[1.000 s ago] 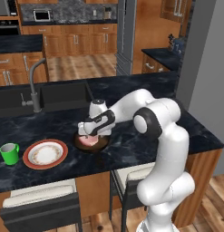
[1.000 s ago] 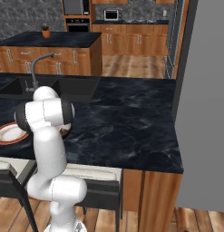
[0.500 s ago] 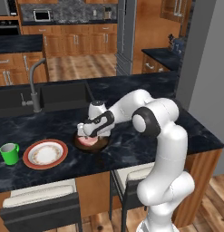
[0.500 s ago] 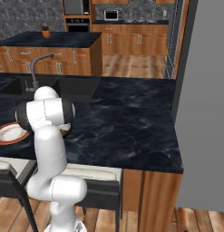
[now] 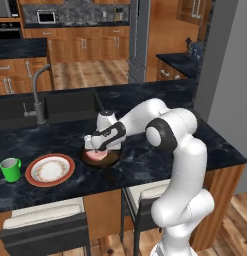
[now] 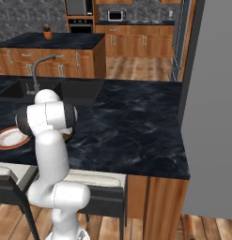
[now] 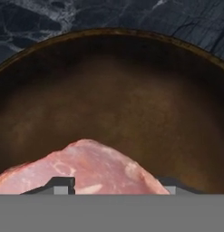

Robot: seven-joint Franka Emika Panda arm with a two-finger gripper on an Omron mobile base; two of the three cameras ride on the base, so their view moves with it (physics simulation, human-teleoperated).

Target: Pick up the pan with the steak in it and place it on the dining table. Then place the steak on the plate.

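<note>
Pink steak [image 7: 88,168] lies between the end effector [image 7: 115,185] tips — grip unclear — inside the pan [image 7: 131,104].

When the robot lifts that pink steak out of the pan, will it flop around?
Probably. The steak looks thin and raw, so its ends may droop. Its surface looks moist, so it might slip between the fingertips.

Worktop [image 5: 160,165] glossy black marble with pale veins. Pan [image 7: 131,104] dark matt iron, brownish inside, smooth. Steak [image 7: 86,170] moist pink, paler fat streaks. Plate [image 5: 50,170] glazed ceramic. Mug [image 5: 11,169] shiny green. Cabinets [image 6: 89,65] wood.
</note>
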